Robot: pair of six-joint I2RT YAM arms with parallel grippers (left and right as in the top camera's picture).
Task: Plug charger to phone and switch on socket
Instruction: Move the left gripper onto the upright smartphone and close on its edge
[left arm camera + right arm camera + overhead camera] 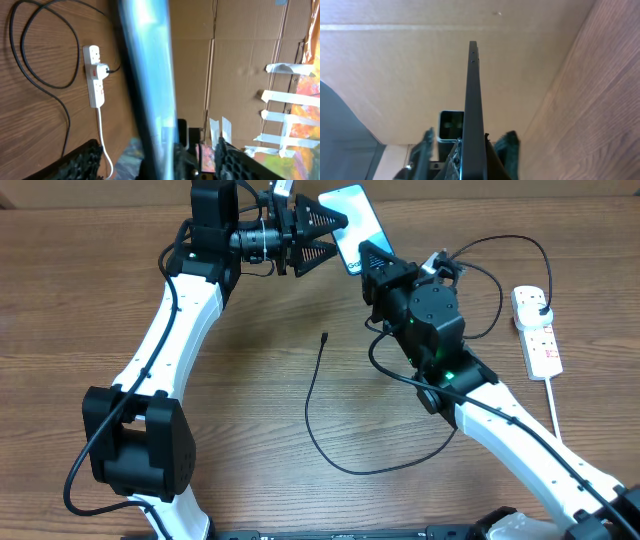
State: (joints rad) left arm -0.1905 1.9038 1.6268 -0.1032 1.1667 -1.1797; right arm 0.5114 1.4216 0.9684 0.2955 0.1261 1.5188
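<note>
The phone (pixel 350 218), light blue screen up, is lifted off the table at the far middle, and my right gripper (pixel 372 260) is shut on its near end. In the right wrist view the phone (pixel 472 95) shows edge-on between the closed fingers of the right gripper (pixel 470 152). My left gripper (pixel 335 235) stands open, its jaws on either side of the phone's left edge without touching; the phone (pixel 147 75) is a blur between them in the left wrist view. The charger (pixel 312 405) lies looped on the table, its tip (pixel 325 337) free, its plug in the white socket (pixel 537 332).
The socket's white cord (pixel 553 400) runs toward the front right edge. A cardboard wall (pixel 240 50) with taped paper strips stands behind the table. The charger (pixel 65 75) also loops beside the socket (pixel 95 75) in the left wrist view.
</note>
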